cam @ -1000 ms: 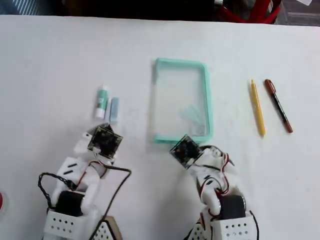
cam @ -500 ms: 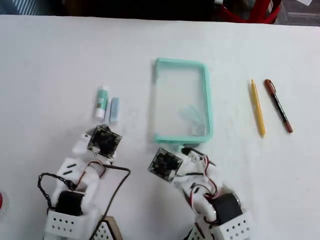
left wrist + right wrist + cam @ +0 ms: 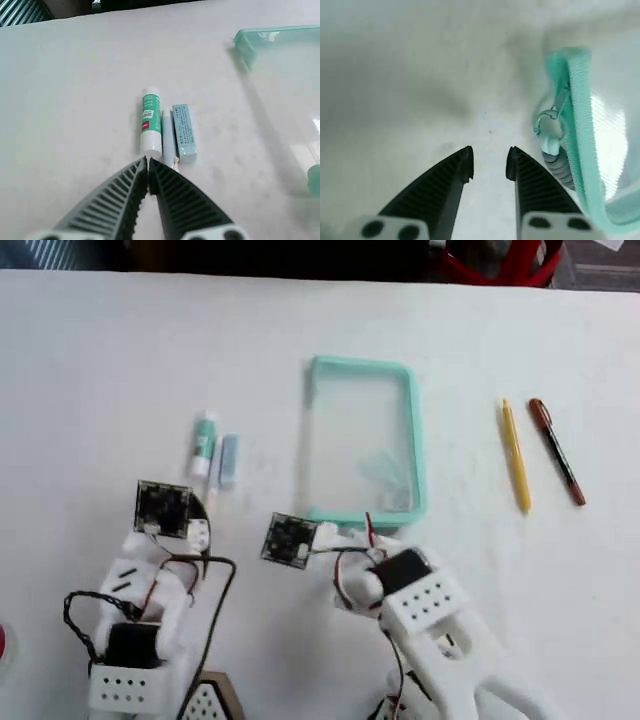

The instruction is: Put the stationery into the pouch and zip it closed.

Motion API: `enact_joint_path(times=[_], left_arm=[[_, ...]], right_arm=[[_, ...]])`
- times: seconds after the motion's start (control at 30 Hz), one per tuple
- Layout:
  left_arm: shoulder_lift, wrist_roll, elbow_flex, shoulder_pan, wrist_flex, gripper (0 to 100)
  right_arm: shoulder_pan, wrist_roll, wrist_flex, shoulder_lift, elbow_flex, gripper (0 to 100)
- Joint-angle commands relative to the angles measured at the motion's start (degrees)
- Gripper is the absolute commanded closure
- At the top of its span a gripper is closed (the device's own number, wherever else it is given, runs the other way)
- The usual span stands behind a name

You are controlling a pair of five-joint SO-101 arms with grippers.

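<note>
The clear pouch [image 3: 365,435] with a teal zip rim lies flat mid-table. To its left lie a glue stick [image 3: 204,443], a thin white stick [image 3: 215,466] and a blue eraser [image 3: 229,460]. A yellow pen [image 3: 515,455] and a dark red pen [image 3: 556,450] lie to its right. My left gripper [image 3: 148,164] is shut and empty, its tips just short of the glue stick [image 3: 150,125] and eraser [image 3: 183,132]. My right gripper [image 3: 489,165] is open a little above bare table, beside the pouch's corner, with the zipper pull [image 3: 550,134] just off one finger.
The left arm [image 3: 150,570] stands at the table's near left. The right arm [image 3: 400,585] reaches across the near centre, just below the pouch's near edge. White table surface lies open behind the pouch and between the item groups.
The right arm has swung left, its wrist going from the pouch's near edge to past the near left corner. The left wrist has shifted left.
</note>
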Motion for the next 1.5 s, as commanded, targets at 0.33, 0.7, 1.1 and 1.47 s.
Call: enact_joint_path(times=[0.33, 0.7, 1.1, 1.47], left_arm=[[-0.40, 0.44, -0.09, 1.27, -1.41, 97], [-0.31, 0.44, -0.09, 4.70, -1.41, 97], [-0.31, 0.44, -0.09, 4.70, -1.41, 97], [-0.31, 0.44, -0.09, 4.70, -1.41, 97]], right_arm=[[3.03, 3.60, -5.67, 2.86, -2.81, 82.7], [8.13, 7.74, -8.13, 4.53, -2.90, 76.9], [6.99, 7.21, -16.92, 13.76, -2.90, 77.2], [6.99, 7.30, -19.38, 18.33, -3.78, 88.7]])
